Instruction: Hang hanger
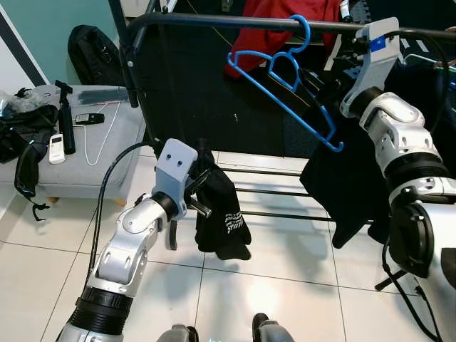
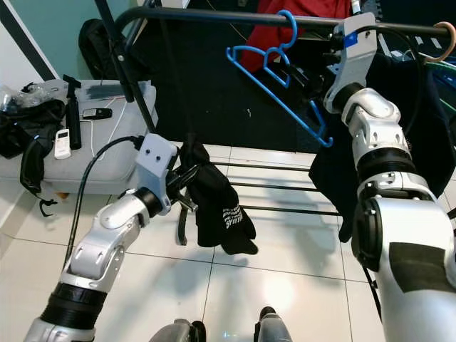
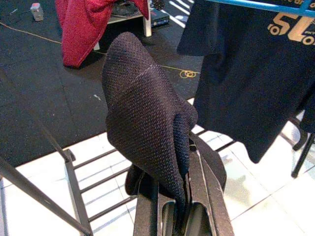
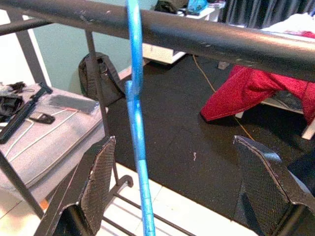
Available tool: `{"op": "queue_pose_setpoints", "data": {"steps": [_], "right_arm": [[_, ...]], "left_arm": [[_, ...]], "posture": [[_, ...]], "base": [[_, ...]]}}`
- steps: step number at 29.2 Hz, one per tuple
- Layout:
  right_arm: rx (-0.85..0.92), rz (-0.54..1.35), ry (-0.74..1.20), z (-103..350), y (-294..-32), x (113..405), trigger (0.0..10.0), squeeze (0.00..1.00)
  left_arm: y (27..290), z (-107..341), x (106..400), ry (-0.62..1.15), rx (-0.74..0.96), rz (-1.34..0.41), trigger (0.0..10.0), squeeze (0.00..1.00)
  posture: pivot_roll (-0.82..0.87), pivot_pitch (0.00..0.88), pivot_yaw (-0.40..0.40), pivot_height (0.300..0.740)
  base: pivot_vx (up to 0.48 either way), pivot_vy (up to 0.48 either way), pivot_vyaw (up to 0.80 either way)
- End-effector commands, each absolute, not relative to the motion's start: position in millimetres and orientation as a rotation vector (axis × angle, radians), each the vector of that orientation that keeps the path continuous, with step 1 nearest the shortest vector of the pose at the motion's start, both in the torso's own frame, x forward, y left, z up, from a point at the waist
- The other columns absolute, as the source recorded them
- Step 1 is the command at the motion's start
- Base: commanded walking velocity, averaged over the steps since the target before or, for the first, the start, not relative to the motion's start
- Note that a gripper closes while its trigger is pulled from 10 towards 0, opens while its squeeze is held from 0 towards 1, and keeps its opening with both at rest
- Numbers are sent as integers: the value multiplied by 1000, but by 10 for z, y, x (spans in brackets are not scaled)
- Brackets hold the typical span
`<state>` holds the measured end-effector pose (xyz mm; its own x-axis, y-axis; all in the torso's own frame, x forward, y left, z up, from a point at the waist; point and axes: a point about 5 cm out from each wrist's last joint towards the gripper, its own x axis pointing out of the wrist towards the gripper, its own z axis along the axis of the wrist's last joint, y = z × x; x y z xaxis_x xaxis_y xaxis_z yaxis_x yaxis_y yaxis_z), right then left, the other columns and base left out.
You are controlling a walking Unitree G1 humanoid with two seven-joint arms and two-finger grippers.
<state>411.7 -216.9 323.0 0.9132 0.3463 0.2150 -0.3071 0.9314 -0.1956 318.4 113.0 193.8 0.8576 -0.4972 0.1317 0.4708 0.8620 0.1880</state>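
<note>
Right gripper (image 4: pixel 172 191), fingers wide apart, flanked the blue hanger (image 1: pixel 285 78), hooked over the rail (image 1: pixel 214 21) just above, its long axis slanting downward. Left gripper (image 1: pixel 203 187) clamped a black garment (image 1: pixel 222 214) bearing illegible white print.

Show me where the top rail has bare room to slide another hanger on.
Bare: the top rail between its left corner and the blue hanger hook. Crowded: right of that hook, where the right gripper, jaws open, hovers before a hung dark shirt. The left gripper holds a black garment lower down.

Blue plastic hanger (image 1: pixel 288 78) — hook over the black rail (image 1: pixel 214 21) — hangs tilted.
</note>
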Motion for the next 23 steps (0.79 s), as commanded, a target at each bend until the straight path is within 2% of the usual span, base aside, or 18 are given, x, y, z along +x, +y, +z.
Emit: {"op": "queue_pose_setpoints", "data": {"steps": [1, 9, 10, 13, 17, 19, 20, 21, 22, 23], "right_arm": [[-191, 334, -228, 3259, -2185, 4121, 10000, 627], [-207, 334, -210, 3278, -2163, 4135, 10000, 612], [-200, 336, -201, 3261, -2147, 4143, 10000, 553], [-184, 343, -188, 3236, -2116, 4153, 10000, 522], [-139, 371, -166, 3172, -2043, 4171, 10000, 424], [-138, 379, -158, 3152, -2025, 4174, 10000, 424], [-142, 384, -152, 3136, -2012, 4177, 10000, 369], [-142, 384, -152, 3136, -2012, 4177, 10000, 369], [-146, 385, -148, 3124, -2008, 4178, 10000, 275], [-146, 385, -148, 3124, -2008, 4178, 10000, 275]], "left_arm": [[1178, 1929, 3160, -188, 154, -495, 10000, 0], [1180, 1931, 3163, -191, 155, -498, 10000, 0], [1182, 1929, 3164, -189, 155, -500, 10000, 0], [1183, 1926, 3159, -188, 154, -503, 10000, 0], [1163, 1920, 3148, -185, 147, -511, 10000, 0], [1156, 1920, 3144, -184, 146, -514, 10000, 0], [1154, 1920, 3139, -184, 144, -515, 10000, 0], [1154, 1920, 3139, -184, 144, -515, 10000, 0], [1150, 1918, 3135, -184, 144, -516, 10000, 0], [1150, 1918, 3135, -184, 144, -516, 10000, 0]], "posture": [[-38, 254, -20, 740], [-37, 260, -18, 740], [-37, 262, -18, 740], [-37, 266, -20, 740], [-29, 269, -24, 740], [-29, 269, -24, 740], [-28, 268, -24, 740], [-28, 268, -24, 740], [-28, 270, -23, 740], [-28, 270, -23, 740]], "base": [[0, 0, 0], [0, 0, 0], [0, 0, 0], [0, 0, 0], [0, 0, 0], [0, 0, 0], [0, 0, 0], [0, 0, 0], [0, 0, 0], [0, 0, 0]]}}
